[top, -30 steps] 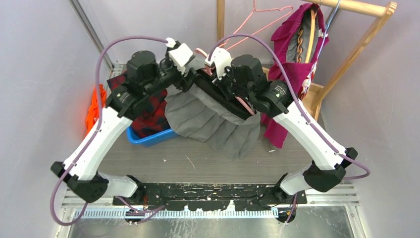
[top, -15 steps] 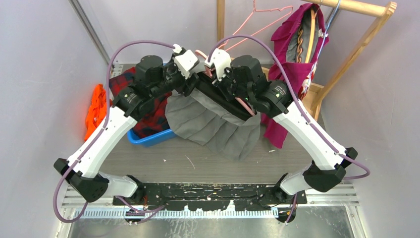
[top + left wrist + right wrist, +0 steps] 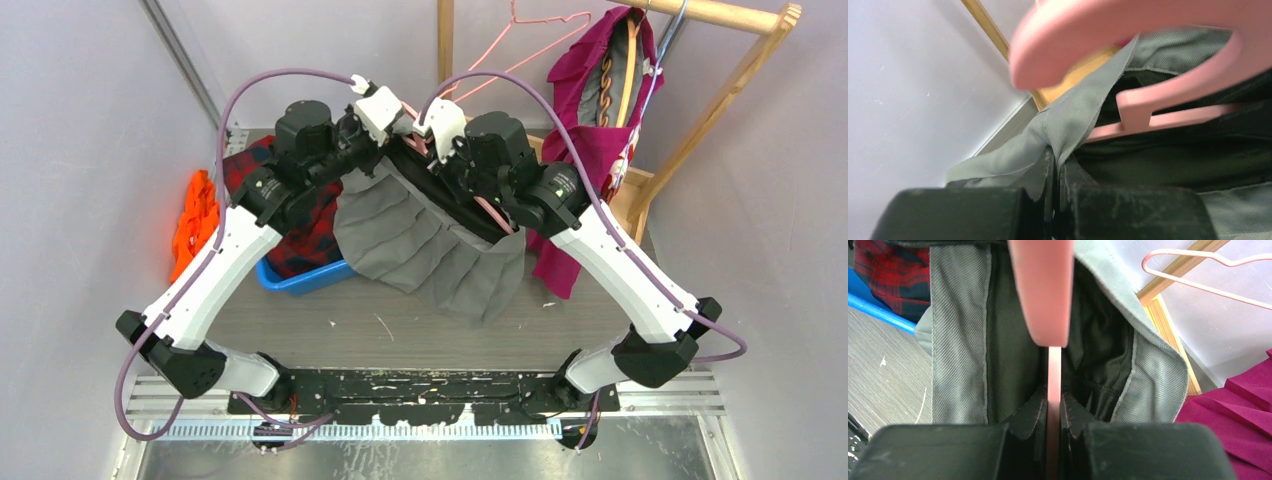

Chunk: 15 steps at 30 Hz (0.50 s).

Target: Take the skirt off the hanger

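A grey pleated skirt (image 3: 430, 255) with a dark lining hangs from a pink plastic hanger (image 3: 490, 212), held up between both arms over the table's back half. My left gripper (image 3: 1057, 161) is shut on the skirt's grey waistband edge (image 3: 1083, 110), which runs up round the hanger's notched pink end (image 3: 1143, 107). My right gripper (image 3: 1054, 402) is shut on the hanger's thin pink bar (image 3: 1054, 370), inside the open waistband of the skirt (image 3: 960, 340). In the top view both grippers are hidden among cloth and wrists.
A blue bin (image 3: 300, 278) with red plaid cloth (image 3: 310, 225) sits behind the left arm, orange cloth (image 3: 193, 215) beside it. A wooden rack (image 3: 720, 100) at back right carries a magenta garment (image 3: 600, 110) and an empty pink wire hanger (image 3: 525, 45).
My left gripper has moved right to the hanger's left end and shut on the skirt's waistband edge. The right arm and hanger have stayed put.
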Available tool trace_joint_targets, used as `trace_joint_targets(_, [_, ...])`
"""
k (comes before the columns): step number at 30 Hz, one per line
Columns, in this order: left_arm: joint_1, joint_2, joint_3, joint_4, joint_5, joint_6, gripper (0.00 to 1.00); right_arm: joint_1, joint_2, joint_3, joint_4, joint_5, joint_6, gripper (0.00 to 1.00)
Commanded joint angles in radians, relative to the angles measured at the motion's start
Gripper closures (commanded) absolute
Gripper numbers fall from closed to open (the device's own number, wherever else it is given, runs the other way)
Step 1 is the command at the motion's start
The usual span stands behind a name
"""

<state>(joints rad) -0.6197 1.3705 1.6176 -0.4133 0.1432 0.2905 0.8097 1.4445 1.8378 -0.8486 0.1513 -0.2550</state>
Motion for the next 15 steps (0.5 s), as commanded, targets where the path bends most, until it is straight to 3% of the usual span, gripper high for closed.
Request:
trace_joint_targets(1, [0.000, 0.021, 0.150, 0.096, 0.002, -0.015, 1.00, 0.005, -0.027, -0.015, 0.141, -0.032, 0.023, 0.99])
trace_joint_targets(6, [-0.016, 0.064, 0.210, 0.135, 0.042, -0.085, 1.00, 0.005, 0.018, -0.032, 0.211, -0.057, 0.031, 0.99])
trace_joint_targets(15, [-0.088, 0.065, 0.161, 0.158, 0.076, -0.160, 1.00, -0.011, 0.102, -0.053, 0.353, -0.049, 0.015, 0.99])
